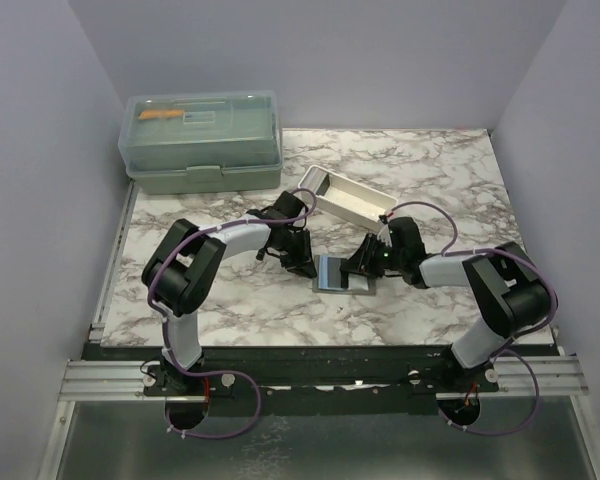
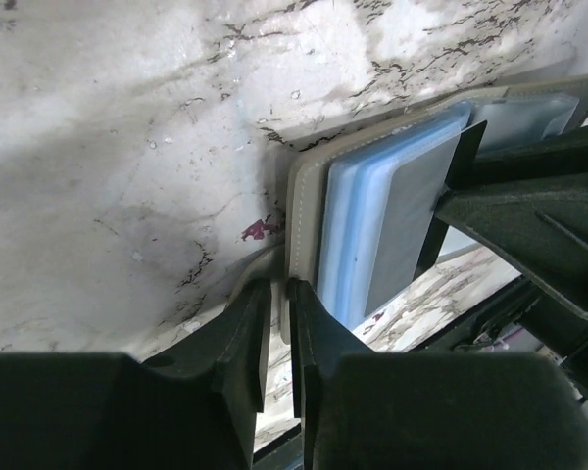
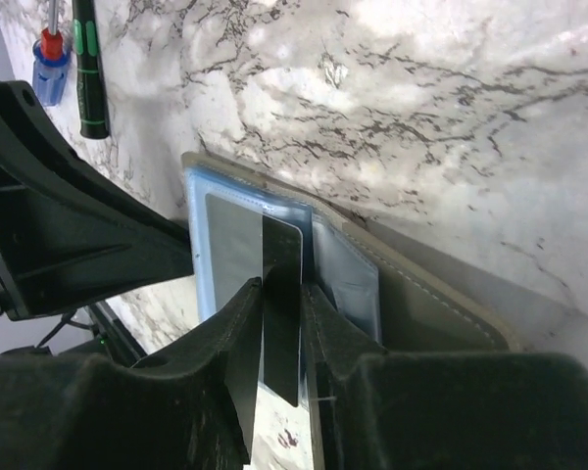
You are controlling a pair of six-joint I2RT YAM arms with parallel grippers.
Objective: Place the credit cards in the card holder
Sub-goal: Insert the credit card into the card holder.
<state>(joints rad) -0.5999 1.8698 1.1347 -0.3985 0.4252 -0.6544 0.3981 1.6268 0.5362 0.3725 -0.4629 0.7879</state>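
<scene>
The grey-olive card holder (image 1: 342,273) lies open on the marble table between my two grippers. Its stitched cover and light blue clear sleeves show in the left wrist view (image 2: 304,211) and the right wrist view (image 3: 421,294). My left gripper (image 1: 302,262) is shut on the edge of the holder's cover (image 2: 279,289). My right gripper (image 1: 367,262) is part open at a credit card (image 3: 284,250) that looks dark in shadow. The card lies flat, most of it inside a blue sleeve. No other cards are in view.
A long white tray (image 1: 345,197) lies just behind the grippers. A big green lidded box (image 1: 202,140) stands at the back left. Two screwdrivers (image 3: 71,61) lie on the table beyond the holder in the right wrist view.
</scene>
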